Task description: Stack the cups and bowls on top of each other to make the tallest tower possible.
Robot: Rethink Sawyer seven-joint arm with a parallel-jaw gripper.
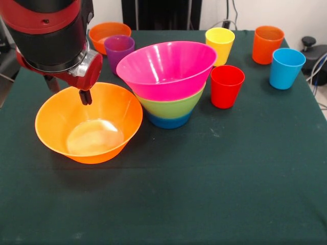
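The tower [170, 87] stands mid-table: a small blue bowl [168, 122] at the base, a green bowl [171, 105] in it, and a large pink bowl [166, 64] on top. The large orange bowl [107, 109] sits on the cloth to its left. My gripper [69, 90] is open over that bowl's far left rim, one finger [85, 96] inside and the other outside. A small orange bowl [108, 31] and a purple cup [118, 48] stand behind. The yellow cup [220, 44], orange cup [267, 44], light blue cup [286, 68] and red cup [227, 86] stand at the right.
The table [204, 194] is covered with a dark green cloth. A black object [311, 48] and cables lie off the table's right edge. The robot's black pedestal [161, 13] stands at the far side.
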